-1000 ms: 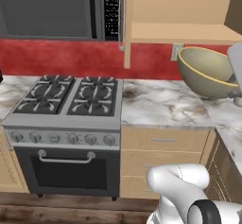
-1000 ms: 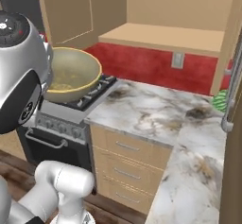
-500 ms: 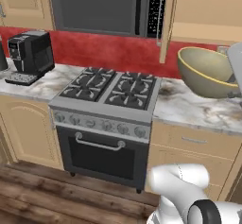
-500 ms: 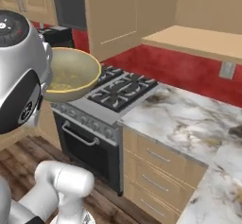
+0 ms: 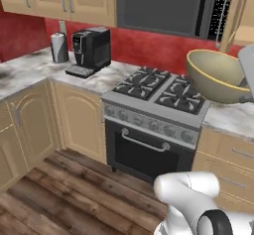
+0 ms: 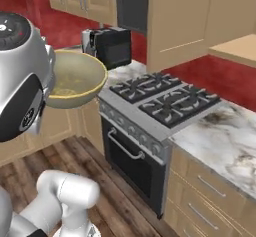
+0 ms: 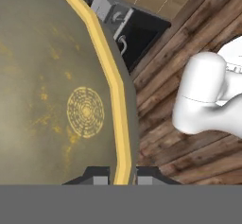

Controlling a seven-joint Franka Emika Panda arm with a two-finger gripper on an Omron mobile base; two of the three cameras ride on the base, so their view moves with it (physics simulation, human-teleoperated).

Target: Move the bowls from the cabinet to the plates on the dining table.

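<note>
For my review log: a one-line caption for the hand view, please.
Hand shut on the yellow rim of the olive bowl, above wooden floor.

Bowl above floor, coffee machine left.

A silver gas stove with black grates stands in the middle of the left base view. At upper left, a black coffee machine sits on the marble counter, near a grey metal canister. Brown wooden floor fills the lower left.
</note>
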